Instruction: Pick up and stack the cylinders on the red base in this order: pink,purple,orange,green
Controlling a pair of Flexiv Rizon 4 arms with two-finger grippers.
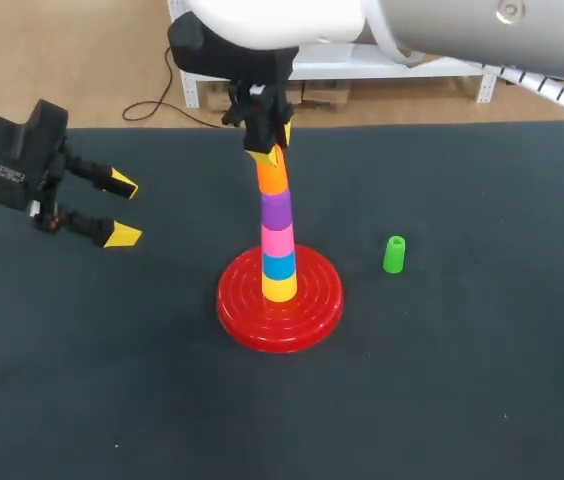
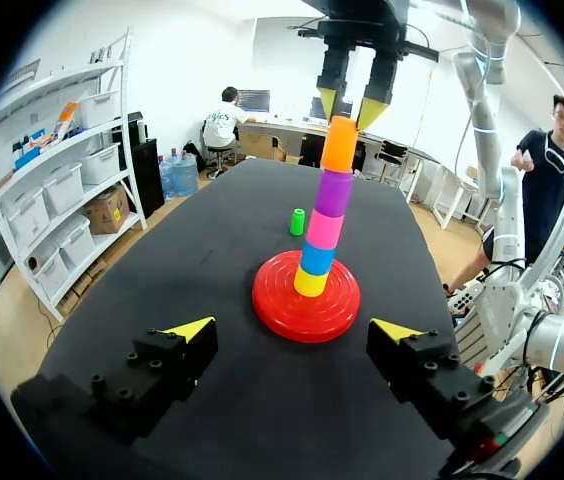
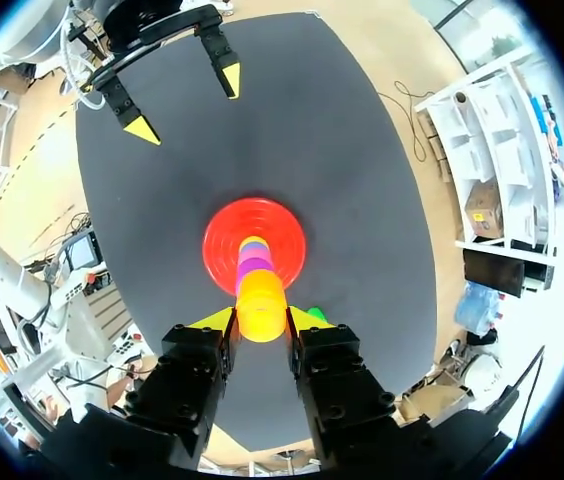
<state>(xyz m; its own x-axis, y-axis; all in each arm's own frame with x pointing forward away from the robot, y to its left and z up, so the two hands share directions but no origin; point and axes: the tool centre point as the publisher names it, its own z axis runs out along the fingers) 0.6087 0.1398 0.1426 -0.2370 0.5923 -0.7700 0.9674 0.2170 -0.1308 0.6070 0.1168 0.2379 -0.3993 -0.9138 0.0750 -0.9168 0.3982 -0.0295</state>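
Orange cylinder [image 3: 260, 300] atop stack [image 1: 279, 250] within right claw [image 3: 260, 320], grip uncertain; left claw [image 1: 124, 210] released

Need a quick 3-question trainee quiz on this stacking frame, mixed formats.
1. Multiple choice: what tops the stack on the red base? A) purple cylinder B) orange cylinder C) blue cylinder
2. True or false: the green cylinder is already on the stack.
3. Fill in: the left pincer is ___ (open/shut).
Key: 1 B. 2 False; it stands on the table beside the base. 3 open.
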